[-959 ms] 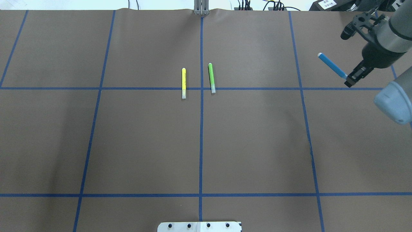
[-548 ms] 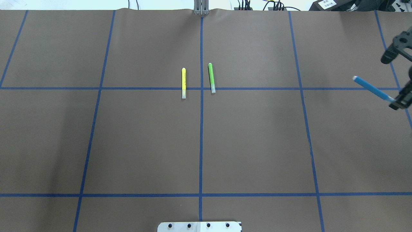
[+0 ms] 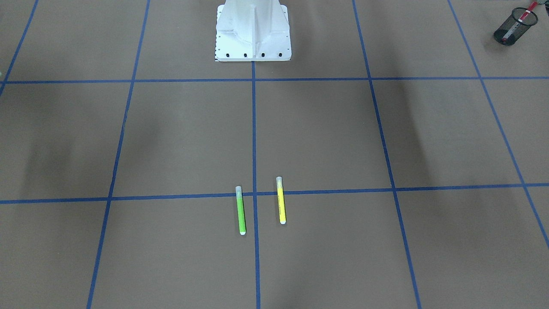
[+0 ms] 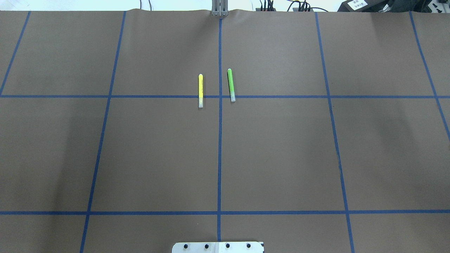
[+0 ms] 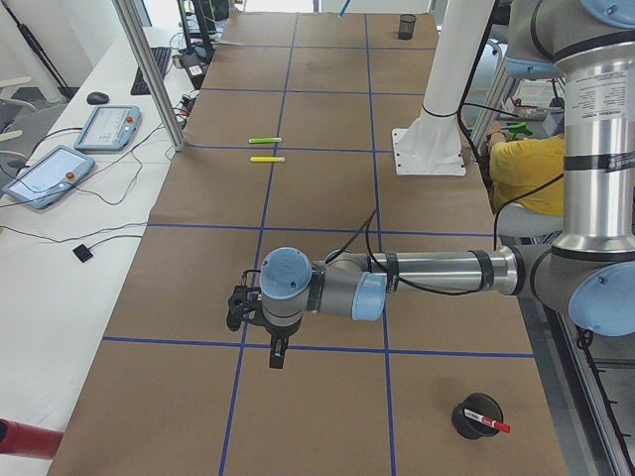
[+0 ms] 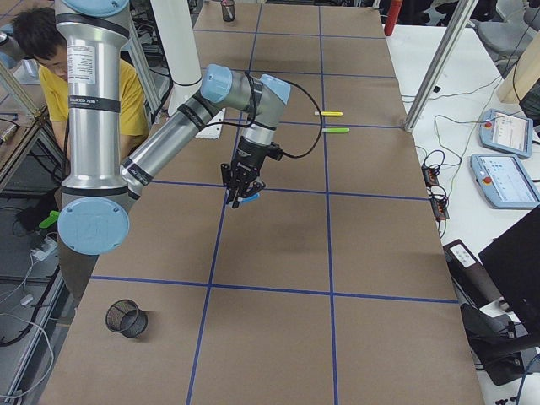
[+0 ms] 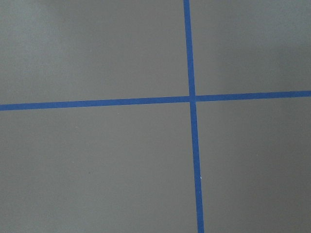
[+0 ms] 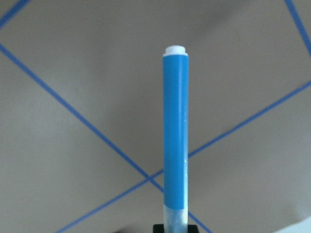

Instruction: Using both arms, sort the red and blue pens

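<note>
The blue pen [image 8: 175,131] is gripped by its clear cap end in my right gripper [image 8: 175,227], which is shut on it above the brown table; the white tip points away from the wrist. In the exterior right view the right gripper [image 6: 240,194] hangs over a blue tape line with a bit of blue pen [image 6: 251,200] showing. The red pen [image 3: 522,15] stands in a black mesh cup [image 3: 513,28], also seen as red pen [image 5: 490,424] in cup [image 5: 473,416]. My left gripper [image 5: 276,353] hovers low over the table; I cannot tell whether it is open.
A lime-green marker [image 4: 230,85] and a yellow marker [image 4: 200,90] lie side by side across a tape line mid-table. A second black mesh cup [image 6: 126,318] sits near the robot's right side. The white pedestal [image 3: 252,32] stands at the table edge. A person in yellow [image 6: 38,51] sits behind.
My right gripper carried the blue pen rightward and toward the robot, leaving the overhead view. The green and yellow markers have not moved.
</note>
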Controlling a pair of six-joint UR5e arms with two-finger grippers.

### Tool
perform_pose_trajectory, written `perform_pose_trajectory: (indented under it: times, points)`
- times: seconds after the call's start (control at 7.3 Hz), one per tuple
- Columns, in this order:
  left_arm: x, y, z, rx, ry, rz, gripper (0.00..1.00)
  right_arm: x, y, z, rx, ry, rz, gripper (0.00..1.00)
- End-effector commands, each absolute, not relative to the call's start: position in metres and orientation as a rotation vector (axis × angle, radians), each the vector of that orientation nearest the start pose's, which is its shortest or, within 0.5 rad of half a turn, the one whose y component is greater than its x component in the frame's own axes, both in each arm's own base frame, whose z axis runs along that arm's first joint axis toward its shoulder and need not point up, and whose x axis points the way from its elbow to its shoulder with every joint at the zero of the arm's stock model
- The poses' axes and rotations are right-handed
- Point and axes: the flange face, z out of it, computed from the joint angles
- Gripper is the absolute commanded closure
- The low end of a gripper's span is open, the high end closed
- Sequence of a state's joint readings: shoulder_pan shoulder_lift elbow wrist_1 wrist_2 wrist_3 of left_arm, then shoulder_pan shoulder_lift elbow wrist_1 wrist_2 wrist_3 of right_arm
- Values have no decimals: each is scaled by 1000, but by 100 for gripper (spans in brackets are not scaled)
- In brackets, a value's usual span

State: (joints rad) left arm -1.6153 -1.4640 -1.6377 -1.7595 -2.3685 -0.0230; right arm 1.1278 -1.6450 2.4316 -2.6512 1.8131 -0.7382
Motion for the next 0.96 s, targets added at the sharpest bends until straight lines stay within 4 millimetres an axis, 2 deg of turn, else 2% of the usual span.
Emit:
perform_pose_trajectory:
  times: [0.0,0.14,0.55,0.68,0.82]
  points:
    - [-82,-445,659,162,794,1,0,2,-269,459,-447,-261,-1198,100]
    - [-82,-439,662,171,795,5,0,10,-252,468,-454,-262,-1195,100]
    - [-80,-431,666,175,816,9,0,36,-200,528,-453,-248,-1200,100]
    - [-80,-432,665,178,818,10,0,44,-188,559,-482,-228,-1204,100]
    - [-80,-432,664,179,818,11,0,56,-165,611,-453,-221,-1209,100]
